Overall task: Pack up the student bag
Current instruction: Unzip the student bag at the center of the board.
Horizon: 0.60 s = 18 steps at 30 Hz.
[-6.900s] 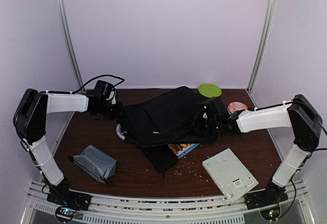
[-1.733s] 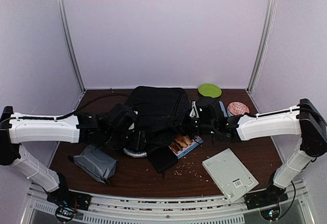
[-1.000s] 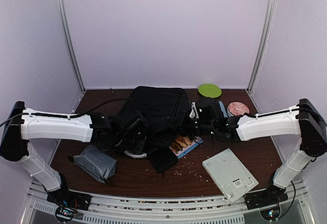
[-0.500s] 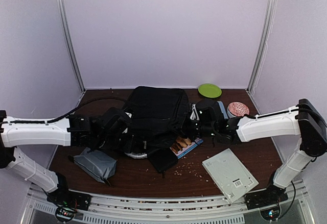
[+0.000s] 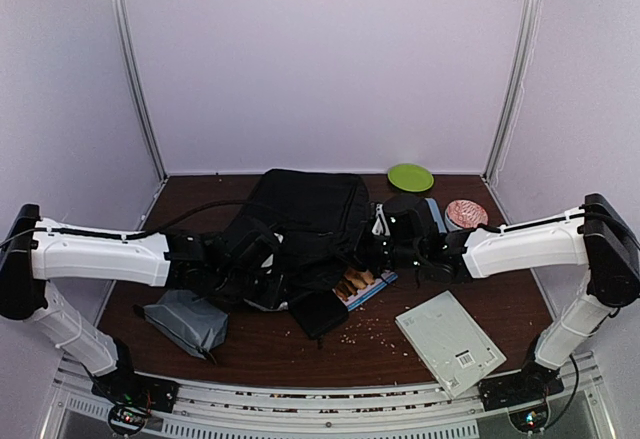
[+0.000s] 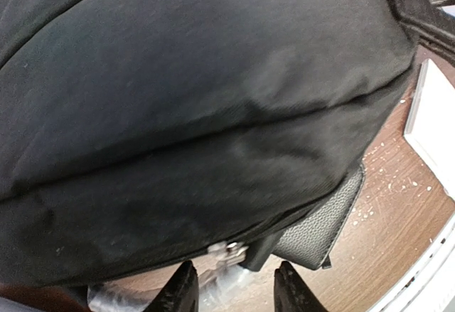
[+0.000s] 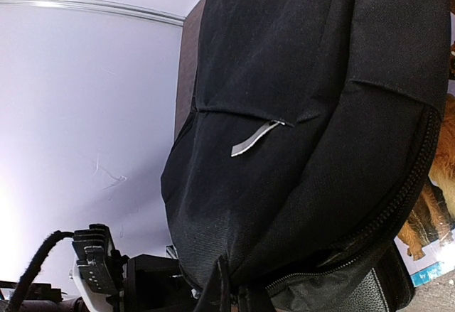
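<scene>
One student bag [image 5: 305,214]: left end effector [image 6: 234,273] beside, right end effector [image 7: 231,287] pinching.

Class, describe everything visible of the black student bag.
The student bag is black, soft fabric, slumped on the table. A zip with a pull runs along its edge; a grey tab marks a seam. It overlaps a black textured case and a picture book. The right gripper pinches its edge; the left gripper gapes beside the pull.

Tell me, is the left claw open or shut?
Open. In the left wrist view the left gripper's two fingertips stand apart with nothing between them, close to the student bag's metal zip pull.
</scene>
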Tool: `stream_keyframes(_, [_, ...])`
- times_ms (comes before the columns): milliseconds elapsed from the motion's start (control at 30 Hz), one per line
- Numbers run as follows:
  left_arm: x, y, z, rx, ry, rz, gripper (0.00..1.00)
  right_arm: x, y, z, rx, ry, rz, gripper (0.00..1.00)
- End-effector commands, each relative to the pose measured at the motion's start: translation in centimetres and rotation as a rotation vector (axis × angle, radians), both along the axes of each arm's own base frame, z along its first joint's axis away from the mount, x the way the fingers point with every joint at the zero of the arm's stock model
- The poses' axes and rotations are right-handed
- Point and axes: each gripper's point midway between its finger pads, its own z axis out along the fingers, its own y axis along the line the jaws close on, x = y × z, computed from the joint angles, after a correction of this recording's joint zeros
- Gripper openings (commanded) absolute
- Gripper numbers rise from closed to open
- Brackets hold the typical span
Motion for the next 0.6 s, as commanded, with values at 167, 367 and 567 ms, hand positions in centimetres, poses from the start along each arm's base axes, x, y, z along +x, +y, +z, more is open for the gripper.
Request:
stream_keyframes(167, [1.0, -2.1, 1.1, -0.047, -0.036, -0.011, 0.38, 0.0, 0.9, 4.5, 0.115, -0.07, 0.016, 0.0])
stream_keyframes(367, [1.6, -2.3, 0.8, -0.037, -0.047, 0.007, 0.3, -0.4, 1.2, 5.2, 0.139, -0.067, 0.03, 0.0])
stream_keyframes(567, [1.8, -2.0, 1.0, -0.034, -0.064, 0.024, 0.21, -0.6, 1.3, 5.6, 0.15, -0.07, 0.034, 0.0])
